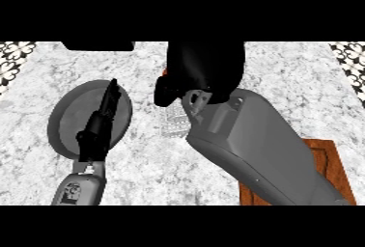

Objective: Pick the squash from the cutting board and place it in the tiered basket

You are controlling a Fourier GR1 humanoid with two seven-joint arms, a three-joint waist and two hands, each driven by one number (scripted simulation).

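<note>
My right hand is raised near the counter's back middle, its fingers curled downward. A small orange sliver of the squash peeks out at the hand's left edge; the rest is hidden inside the grip. The wooden cutting board lies at the lower right, partly covered by my right forearm, with nothing visible on its bare part. A patch of wire mesh shows on the counter just below the right hand. My left hand stands open and edge-on, fingers straight, over a grey round tray at the left.
A dark object sits at the counter's back edge, upper left. Patterned tile borders show at both top corners. Marbled counter stretches right of the right hand.
</note>
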